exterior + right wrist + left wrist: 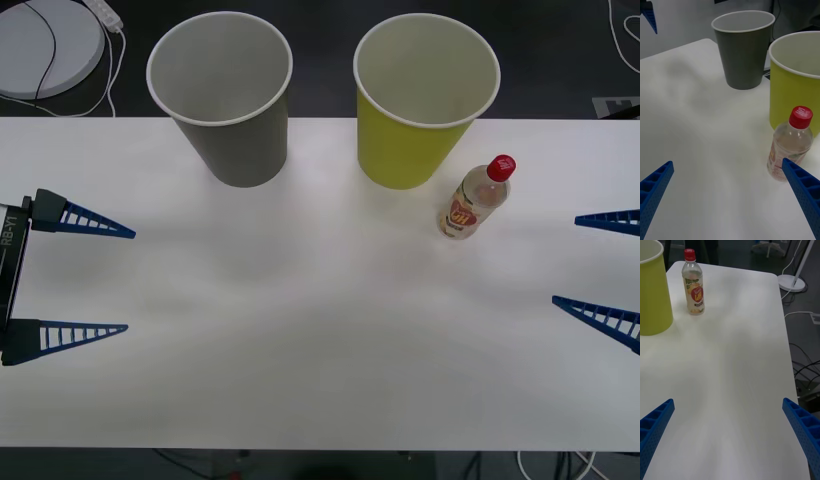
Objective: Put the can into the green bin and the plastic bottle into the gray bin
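The gray bin [227,95] and the yellow-green bin [420,100] are both white inside. The plastic bottle [474,200] is clear, with a red cap and an orange, yellow and white label. The table [300,330] is plain white. Both grippers have blue ribbed fingers [85,218].

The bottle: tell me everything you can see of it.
The bottle is small, clear plastic, with a red screw cap and an orange, yellow and white label around its middle. It looks empty or nearly so. It stands upright on the white table, capped, close beside the green bin on the robot's right side, much shorter than the bin. Whether it touches the bin is unclear. Nothing grips it: the right tool is open, off toward the table's right edge.
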Robot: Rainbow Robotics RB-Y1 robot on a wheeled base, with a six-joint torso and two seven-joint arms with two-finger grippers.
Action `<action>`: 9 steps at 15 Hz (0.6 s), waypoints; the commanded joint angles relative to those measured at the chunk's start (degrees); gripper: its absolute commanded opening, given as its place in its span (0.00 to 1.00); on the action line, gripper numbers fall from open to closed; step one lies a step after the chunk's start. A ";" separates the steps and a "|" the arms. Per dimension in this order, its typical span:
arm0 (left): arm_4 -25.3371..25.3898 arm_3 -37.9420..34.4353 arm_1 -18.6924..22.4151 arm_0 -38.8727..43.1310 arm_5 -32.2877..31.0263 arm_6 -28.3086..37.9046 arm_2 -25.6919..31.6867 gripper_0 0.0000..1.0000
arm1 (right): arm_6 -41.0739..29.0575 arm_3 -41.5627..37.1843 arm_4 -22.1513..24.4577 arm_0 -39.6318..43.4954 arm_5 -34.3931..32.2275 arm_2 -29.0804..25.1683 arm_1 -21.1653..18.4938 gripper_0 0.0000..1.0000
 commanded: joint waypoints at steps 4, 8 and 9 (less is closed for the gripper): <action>0.00 0.00 0.00 0.00 0.00 0.00 0.00 1.00 | 1.86 0.12 -4.12 6.37 9.23 -0.18 0.69 1.00; 0.00 0.00 0.00 0.00 0.00 0.00 0.00 1.00 | 3.26 2.85 -9.48 8.66 13.54 -0.18 2.18 1.00; 0.00 0.00 0.00 0.00 0.00 0.00 0.00 1.00 | 3.70 4.08 -10.62 8.57 13.54 -0.18 2.80 1.00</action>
